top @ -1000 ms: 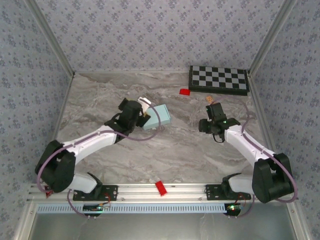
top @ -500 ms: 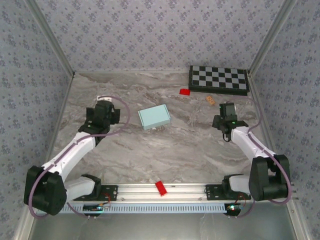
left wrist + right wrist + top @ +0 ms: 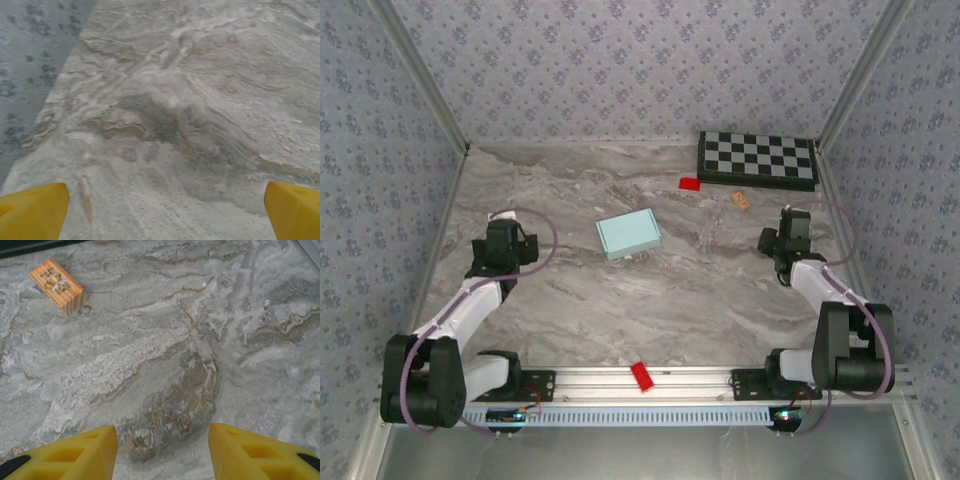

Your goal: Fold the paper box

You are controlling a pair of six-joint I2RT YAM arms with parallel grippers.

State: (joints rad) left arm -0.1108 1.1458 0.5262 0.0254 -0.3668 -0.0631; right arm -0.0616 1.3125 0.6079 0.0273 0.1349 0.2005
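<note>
The paper box is a small flat pale-blue rectangle lying closed on the marble table, near the middle. My left gripper is well to the box's left, near the left wall, and touches nothing. In the left wrist view the left gripper stands wide open, its yellow fingertips over bare marble. My right gripper is off to the box's right near the right wall. In the right wrist view the right gripper is open with nothing between its yellow fingers.
A black-and-white checkerboard lies at the back right. A small red piece and a small wooden block lie in front of it; the wooden block is ahead of my right gripper. Another red piece sits on the front rail.
Both arms have drawn back from the middle toward the side walls. The left gripper, close against the box a second ago, has left it; the box lies flat and still.
</note>
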